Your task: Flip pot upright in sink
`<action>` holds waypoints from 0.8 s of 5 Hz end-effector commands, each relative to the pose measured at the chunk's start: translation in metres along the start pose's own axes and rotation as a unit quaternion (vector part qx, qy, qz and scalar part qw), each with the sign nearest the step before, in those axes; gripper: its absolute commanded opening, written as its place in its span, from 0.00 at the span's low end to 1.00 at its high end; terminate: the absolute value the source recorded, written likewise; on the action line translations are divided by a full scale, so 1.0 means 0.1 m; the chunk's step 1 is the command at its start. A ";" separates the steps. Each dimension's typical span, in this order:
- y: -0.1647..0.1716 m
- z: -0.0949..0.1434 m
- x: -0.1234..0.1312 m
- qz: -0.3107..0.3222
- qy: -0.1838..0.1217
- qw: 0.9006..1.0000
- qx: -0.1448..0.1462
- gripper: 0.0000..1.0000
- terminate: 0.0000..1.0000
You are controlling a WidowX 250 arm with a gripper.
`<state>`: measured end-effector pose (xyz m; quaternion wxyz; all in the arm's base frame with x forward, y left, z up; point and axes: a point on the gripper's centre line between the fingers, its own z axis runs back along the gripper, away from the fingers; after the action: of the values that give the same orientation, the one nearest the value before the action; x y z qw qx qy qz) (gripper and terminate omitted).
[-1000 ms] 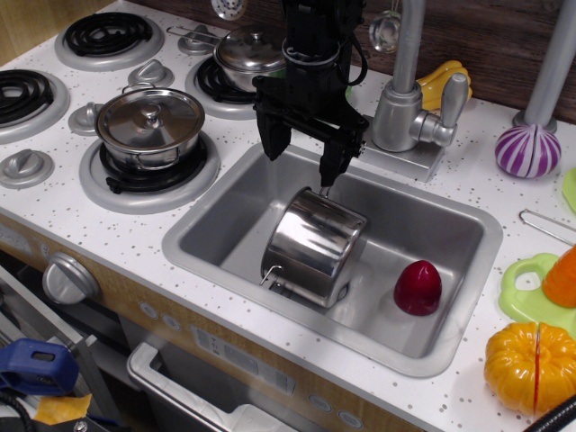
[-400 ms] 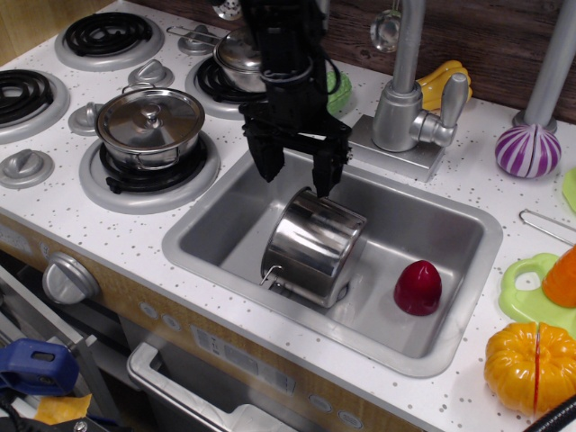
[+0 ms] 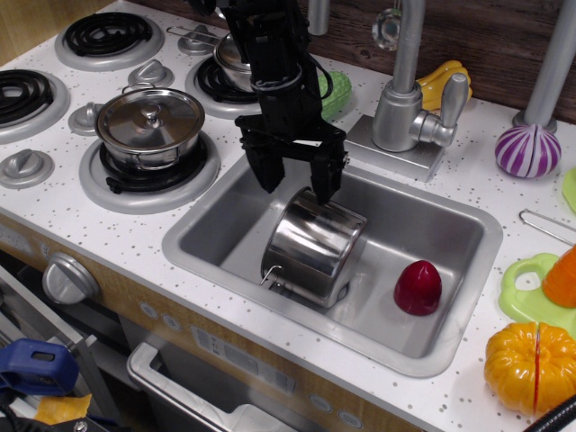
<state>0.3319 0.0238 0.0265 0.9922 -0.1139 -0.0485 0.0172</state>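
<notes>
Inside the sink, left of centre, the pot lies tipped on its side beside a red toy. Pincer hangs spread open just above the pot's upper edge, gripping nothing.

The white speckled counter in front of me is carrying a stovetop at my far side, where a lidded steel pot is sitting on a black coil burner. Two more coil burners are lying bare beyond it. A grey sink is sitting sunk into the counter. A purple striped toy, a split orange pumpkin and a green plate are resting on the surface past the sink.
</notes>
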 end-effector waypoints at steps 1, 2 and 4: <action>0.01 0.01 0.04 0.006 -0.034 0.999 -0.017 1.00 0.00; -0.03 -0.07 0.01 0.023 -0.044 0.999 -0.019 1.00 0.00; -0.15 -0.17 -0.03 0.046 -0.048 0.997 -0.043 1.00 0.00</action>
<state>0.3291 -0.0007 0.0073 0.9783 -0.1724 -0.0781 0.0841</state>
